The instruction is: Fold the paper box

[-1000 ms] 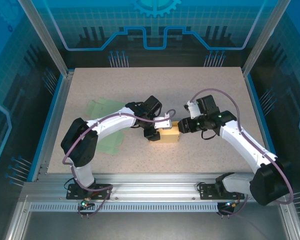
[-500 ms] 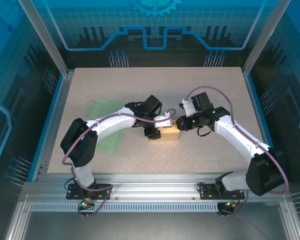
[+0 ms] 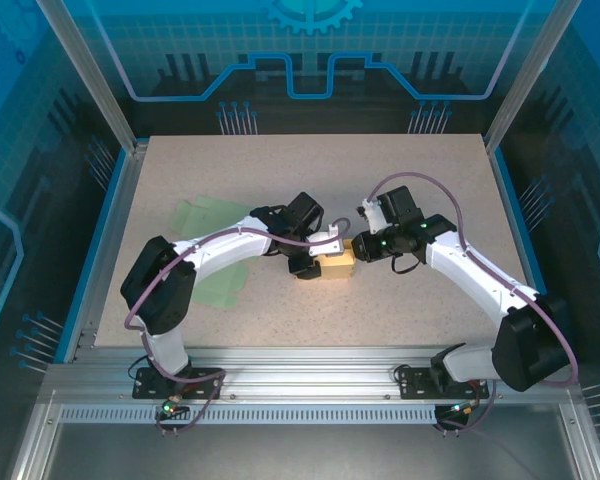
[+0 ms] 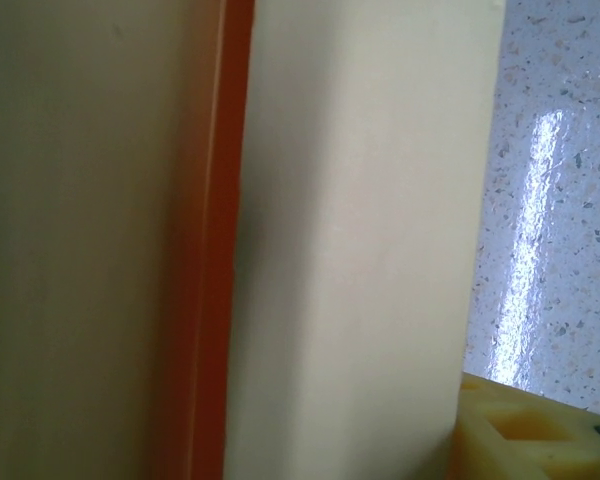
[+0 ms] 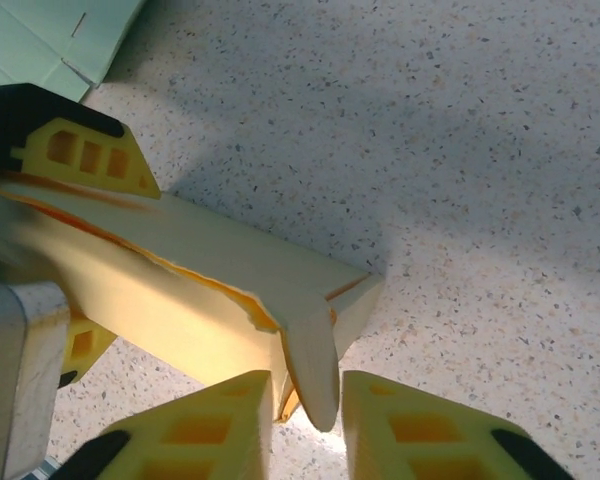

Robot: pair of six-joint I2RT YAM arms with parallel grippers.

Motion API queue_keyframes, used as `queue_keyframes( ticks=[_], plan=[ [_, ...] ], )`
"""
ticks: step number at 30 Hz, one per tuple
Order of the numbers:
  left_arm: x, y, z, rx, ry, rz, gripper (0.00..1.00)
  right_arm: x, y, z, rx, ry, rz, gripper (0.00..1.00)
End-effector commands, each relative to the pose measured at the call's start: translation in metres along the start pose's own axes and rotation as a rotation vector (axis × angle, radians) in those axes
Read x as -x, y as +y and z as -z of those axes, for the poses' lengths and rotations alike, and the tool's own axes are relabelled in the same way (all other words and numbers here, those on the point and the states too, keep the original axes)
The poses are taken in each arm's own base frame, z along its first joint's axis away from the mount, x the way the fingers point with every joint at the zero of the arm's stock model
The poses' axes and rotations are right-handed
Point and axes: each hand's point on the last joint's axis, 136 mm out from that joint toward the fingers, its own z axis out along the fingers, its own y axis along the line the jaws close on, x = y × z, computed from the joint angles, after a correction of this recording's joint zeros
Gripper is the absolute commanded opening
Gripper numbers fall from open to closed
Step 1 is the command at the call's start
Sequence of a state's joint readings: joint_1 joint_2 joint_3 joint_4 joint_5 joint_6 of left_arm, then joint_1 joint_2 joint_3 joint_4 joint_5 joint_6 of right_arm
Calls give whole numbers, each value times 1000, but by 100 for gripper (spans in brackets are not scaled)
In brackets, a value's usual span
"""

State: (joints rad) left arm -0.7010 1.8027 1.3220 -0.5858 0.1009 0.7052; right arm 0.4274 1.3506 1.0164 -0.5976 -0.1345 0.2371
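The cream-yellow folded paper box (image 3: 336,266) lies near the centre of the speckled beige table (image 3: 280,170), between both arms. The left gripper (image 3: 318,262) clamps the box body. The right gripper (image 5: 306,390) is closing on the end flap (image 5: 310,355) between its yellow fingers (image 5: 420,430). A flat green paper sheet (image 3: 205,215) lies to the left of the box.

No readable text, label, number on paper box (image 3: 337,267); none elsewhere
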Motion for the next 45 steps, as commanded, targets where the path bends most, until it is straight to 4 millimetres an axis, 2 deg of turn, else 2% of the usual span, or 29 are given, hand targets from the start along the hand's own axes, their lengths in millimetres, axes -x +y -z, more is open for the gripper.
queue_keyframes(
  ticks=[1,5,11,16,21,27,33,39,45],
  plan=[
    [3,3,10,24,-24,14,57,4,3,-6,-9,-7,-2,28],
    [3,3,9,23,-23,16,57,5,5,-9,-10,-9,2,20],
    [3,3,9,27,-29,15,56,9,6,-10,-16,-14,8,23],
    [5,4,8,26,-37,15,56,11,8,-11,-2,-20,-8,10],
    [6,4,6,27,-38,18,55,13,20,-12,71,-31,-36,5],
    [5,5,5,33,-36,24,55,10,20,-16,76,-26,-66,0],
    [6,10,3,52,-39,36,52,5,20,-21,62,-14,-86,0],
    [5,13,1,61,-30,46,51,-5,7,-33,-28,22,-90,0],
    [7,16,4,84,-41,44,55,-7,5,-37,-41,33,-93,0]
  ],
)
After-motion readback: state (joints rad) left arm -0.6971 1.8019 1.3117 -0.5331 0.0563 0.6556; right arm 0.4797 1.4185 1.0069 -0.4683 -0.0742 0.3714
